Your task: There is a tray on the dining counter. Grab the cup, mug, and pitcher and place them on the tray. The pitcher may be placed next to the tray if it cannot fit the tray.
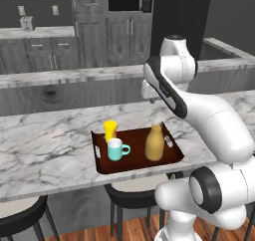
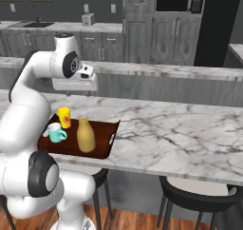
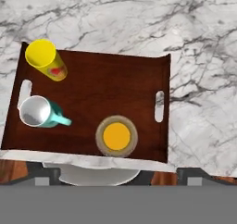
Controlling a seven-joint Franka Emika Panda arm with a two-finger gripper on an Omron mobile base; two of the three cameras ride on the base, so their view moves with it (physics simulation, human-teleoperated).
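Grey kitchen cabinets sit behind the marble bench (image 1: 50, 140); the tray (image 3: 92, 89) lies near the bench's front edge, above a dark stool (image 2: 199, 196). On the tray stand the cup (image 3: 45, 59) at a far corner, the mug (image 3: 39, 112) just beside it nearer the front, and the pitcher (image 3: 116, 136) upright by the front rim, apart from both; the tool (image 3: 118, 174) hangs high above the tray, jaws spread wide, holding nothing.
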